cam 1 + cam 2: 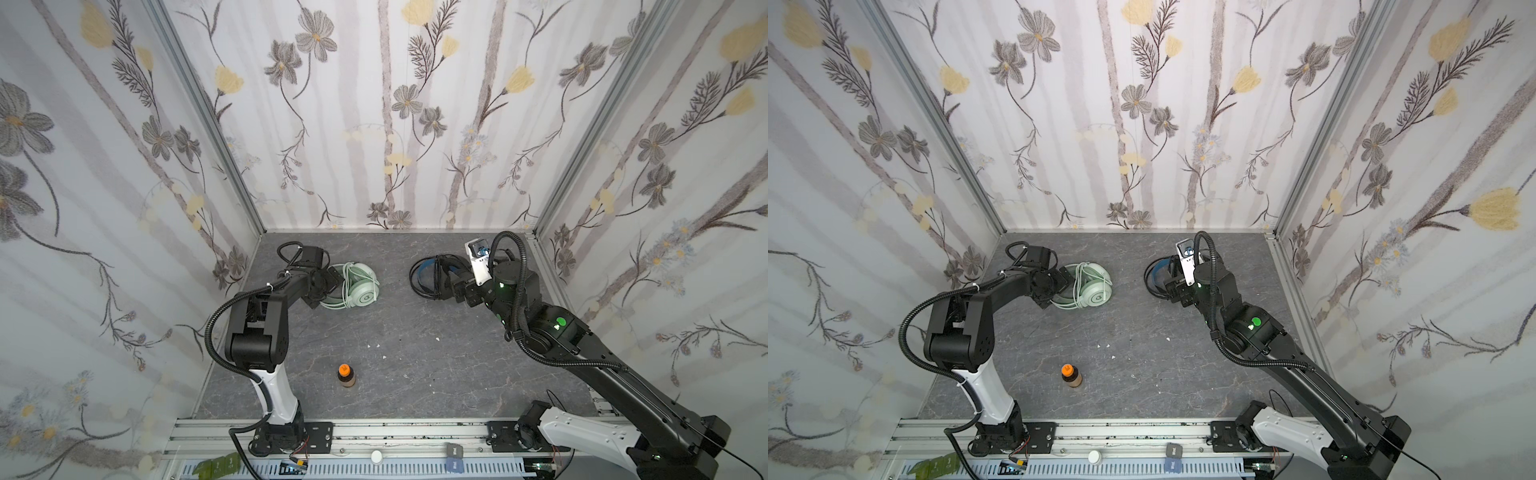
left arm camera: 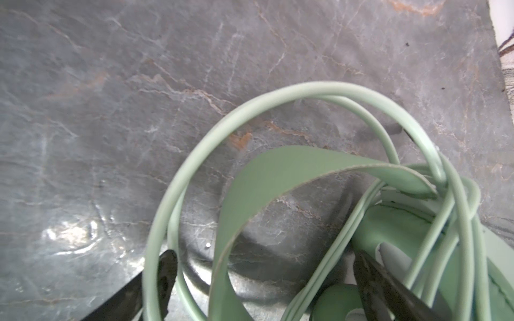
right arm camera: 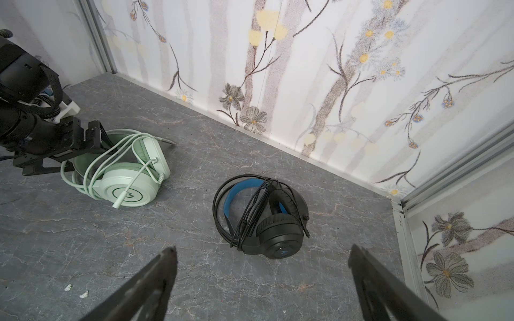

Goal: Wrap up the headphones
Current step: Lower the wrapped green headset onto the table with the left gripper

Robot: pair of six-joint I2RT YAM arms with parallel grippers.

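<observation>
Mint-green headset [image 3: 130, 189] cable-wrapped; left pincer [image 2: 263, 254] spread wide.

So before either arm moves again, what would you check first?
1. Left pincer open: ok, jaws wide, mint-green cable loops between them, unpinched.
2. Right pincer open: ok, touching nothing.
3. Mint-green headset wrapped: cannot tell; cable loops over it, but its plug lies loose.
4. Black headset wrapped: ok, black cable coiled across it.
5. Bottle clear of both arms: ok.
</observation>
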